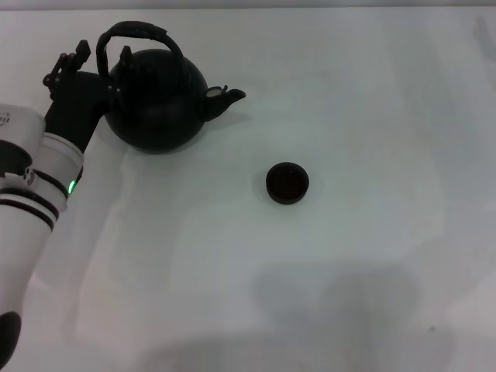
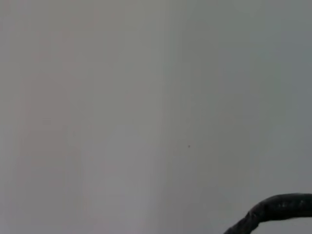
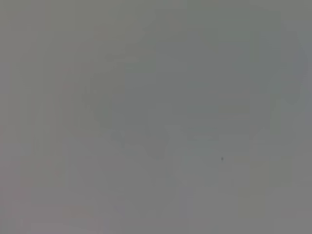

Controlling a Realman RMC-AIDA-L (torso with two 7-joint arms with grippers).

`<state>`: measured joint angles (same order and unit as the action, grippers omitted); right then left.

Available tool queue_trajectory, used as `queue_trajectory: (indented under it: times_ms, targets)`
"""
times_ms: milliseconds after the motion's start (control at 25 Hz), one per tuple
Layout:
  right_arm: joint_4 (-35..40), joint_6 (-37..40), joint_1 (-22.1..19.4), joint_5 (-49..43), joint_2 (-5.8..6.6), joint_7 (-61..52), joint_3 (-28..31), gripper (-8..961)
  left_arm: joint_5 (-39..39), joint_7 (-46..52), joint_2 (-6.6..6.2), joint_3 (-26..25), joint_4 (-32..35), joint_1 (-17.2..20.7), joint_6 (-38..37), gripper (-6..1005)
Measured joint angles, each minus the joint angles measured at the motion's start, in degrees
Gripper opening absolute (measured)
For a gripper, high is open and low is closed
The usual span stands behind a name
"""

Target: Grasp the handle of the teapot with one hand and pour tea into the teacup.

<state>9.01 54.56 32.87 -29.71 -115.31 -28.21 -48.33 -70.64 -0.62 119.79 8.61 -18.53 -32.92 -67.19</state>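
The matte black teapot (image 1: 155, 101) stands on the white table at the far left, its stubby spout (image 1: 229, 97) pointing right. Its arched black handle (image 1: 139, 32) rises over the lid. A stretch of the handle also shows in the left wrist view (image 2: 275, 208). My left gripper (image 1: 105, 74) is at the teapot's left side, right by the left foot of the handle. The small black teacup (image 1: 287, 182) sits on the table to the right of the teapot and nearer to me, well apart from it. My right gripper is out of view.
The white table (image 1: 372, 116) stretches right and toward me around the teacup. My left arm (image 1: 35, 194) comes in from the left edge. The right wrist view shows only a plain grey surface.
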Motion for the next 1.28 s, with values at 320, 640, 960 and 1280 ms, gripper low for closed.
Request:
queue_trajectory:
  times_ms: [320,640,960,1280]
  targets:
    - [0.0,-0.4,0.0,-0.1,0.0,0.0,0.0,840,-3.9,0.0,0.06,0.1,-0.4,4.2,-5.3,723]
    - [-0.1,-0.5,0.0,0.0,0.0,0.0,0.0,841,-4.3,0.4,0.09,0.0,-0.1,10.2,-11.2,862]
    - [-0.2,-0.3,-0.1,0.0,-0.15,1.4,-0.3,841,2.5,6.1,-0.38,-2.7,5.0,12.2,-14.0,859]
    - [-1.2,0.2,-0.7,-0.4,-0.5,2.5,-0.8,840,2.7,10.9,-0.53,-8.8,8.6,8.6,-7.6,860]
